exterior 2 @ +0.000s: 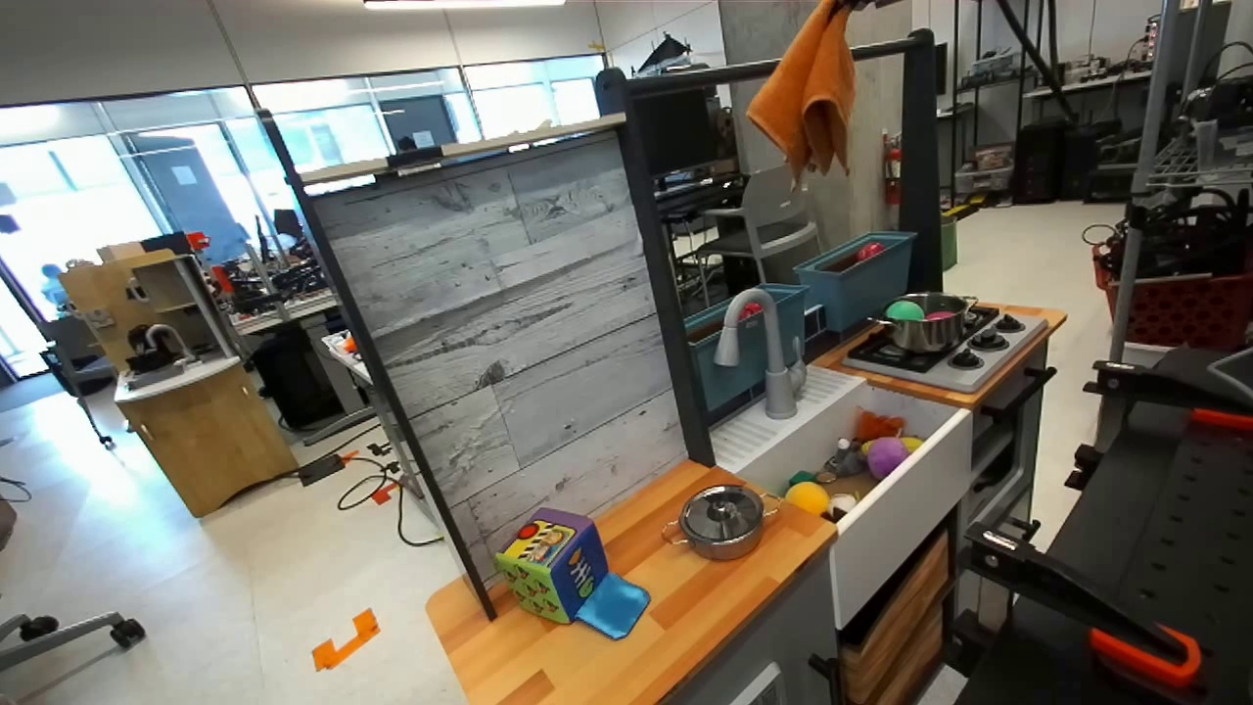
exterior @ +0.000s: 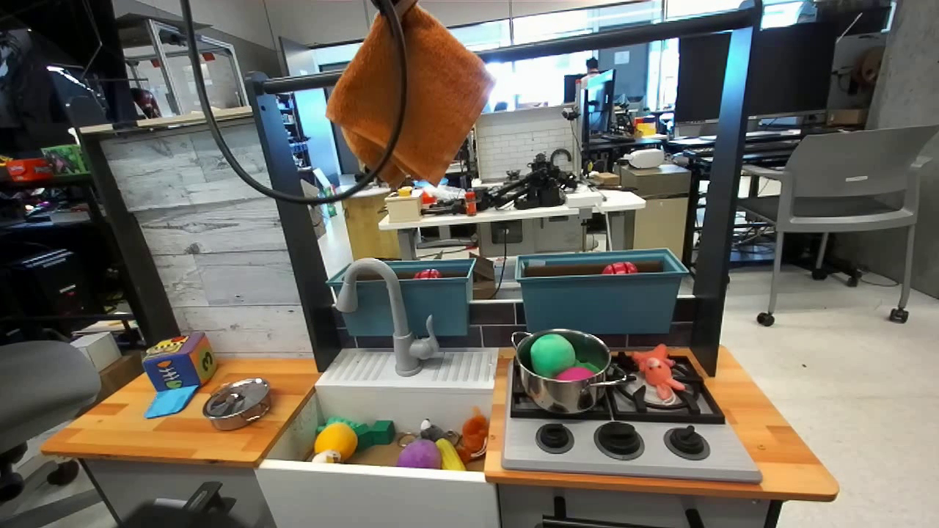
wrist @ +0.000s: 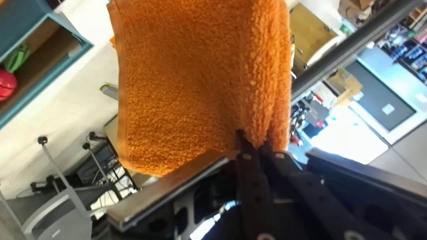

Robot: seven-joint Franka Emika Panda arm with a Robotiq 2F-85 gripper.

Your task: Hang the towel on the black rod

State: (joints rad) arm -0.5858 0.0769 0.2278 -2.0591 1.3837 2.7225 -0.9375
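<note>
High over the table (exterior: 290, 381), near its back edge, an orange terry towel (exterior: 436, 95) dangles in front of the black rod (exterior: 587, 42). Jaws are pinched together on the towel's top; honestly can't tell if it touches the rod.

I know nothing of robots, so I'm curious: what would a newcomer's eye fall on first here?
Most likely the orange towel, dangling from the pincer up near the rod. Next, perhaps, the green ball in the pot on the stove, then the purple toy in the sink.
</note>
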